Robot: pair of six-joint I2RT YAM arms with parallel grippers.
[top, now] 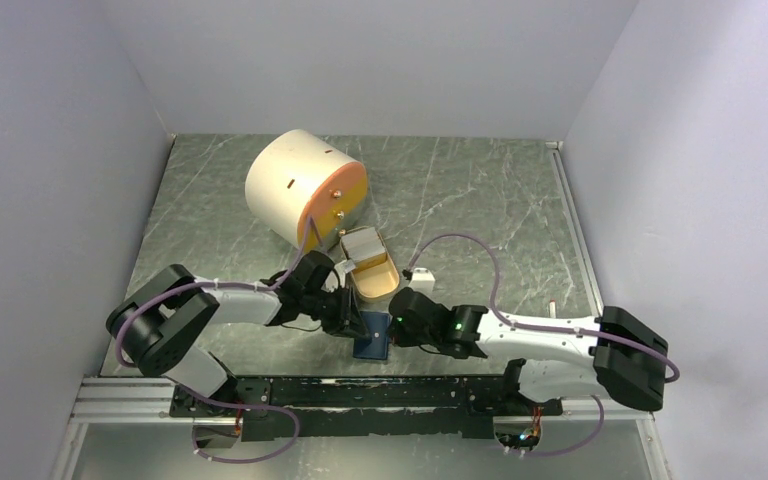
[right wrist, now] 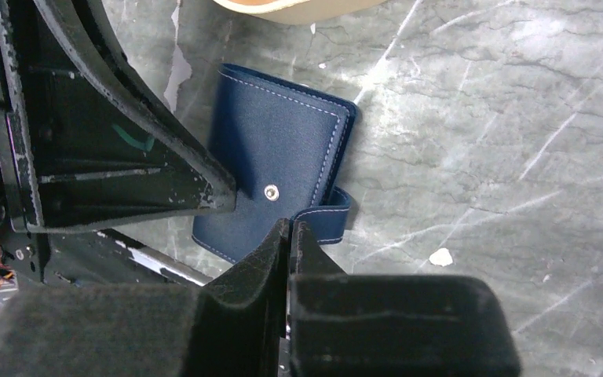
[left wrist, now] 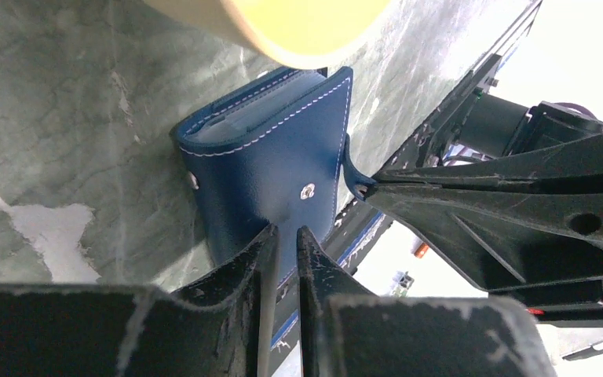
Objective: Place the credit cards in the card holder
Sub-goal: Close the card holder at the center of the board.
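The card holder (top: 371,338), a dark blue folded wallet, lies closed on the table between my two grippers; it also shows in the left wrist view (left wrist: 271,149) and the right wrist view (right wrist: 275,157). My left gripper (top: 352,318) (left wrist: 286,232) has its jaws almost together, and its tips rest on the wallet's cover beside the snap. My right gripper (top: 392,328) (right wrist: 290,228) is shut on the wallet's closing tab (right wrist: 331,217) (left wrist: 349,169). The credit cards (top: 361,243), a whitish stack, lie in the far end of the tan dish.
The tan oval dish (top: 380,280) sits just beyond the wallet, its rim in the left wrist view (left wrist: 306,31). The big cream cylinder with an orange face (top: 300,185) stands behind it. The small white block (top: 421,277) right of the dish is my right wrist camera. The metal rail (top: 360,390) runs along the near edge.
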